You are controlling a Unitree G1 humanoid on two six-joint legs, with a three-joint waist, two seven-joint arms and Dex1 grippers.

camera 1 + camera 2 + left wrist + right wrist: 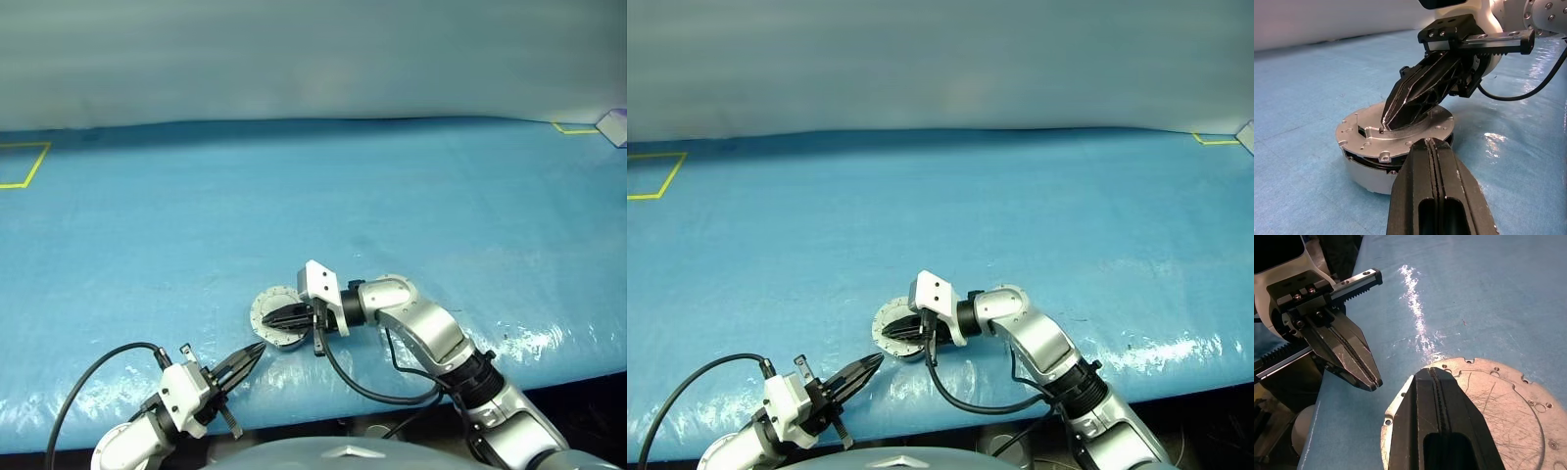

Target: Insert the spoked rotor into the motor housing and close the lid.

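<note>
The lid (1354, 128), a plain silver-grey disc with small screw holes, lies on top of the motor housing (1369, 177) near the table's front edge, and a dark gap shows between them. My right gripper (266, 318) is shut and reaches in from the right, its tips resting on the lid's top (1508, 406). My left gripper (259, 348) is also shut and empty. It points at the housing's near left side, a short way from it. The spoked rotor is hidden.
A blue sheet (392, 215) covers the table, whose front edge runs close behind both grippers. Yellow tape marks lie at the far left (24, 162) and far right (573, 128), beside a small white object (615, 125). A black cable (362, 387) loops under my right wrist.
</note>
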